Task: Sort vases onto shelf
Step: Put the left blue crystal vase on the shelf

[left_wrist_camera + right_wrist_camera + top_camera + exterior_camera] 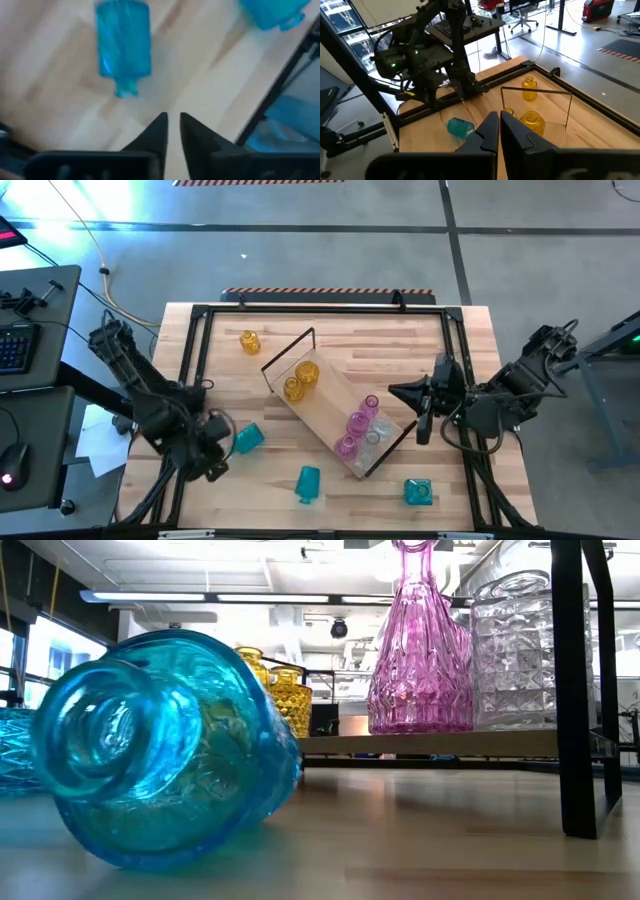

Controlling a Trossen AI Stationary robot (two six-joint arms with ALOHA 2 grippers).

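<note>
Vases: two yellow, three pink, two clear upright on shelf, grouped by colour.
Left end effector holds nothing, fingers barely parted, just beside toppled teal vase on worktop; likely next pick.
Right end effector clenched, empty, near shelf's pink end.
Three teal, one yellow unsorted.

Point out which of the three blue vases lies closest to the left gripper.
The blue vase lying on its side just right of the left gripper. The other two, one near the front edge and one front right, sit farther off.
</note>
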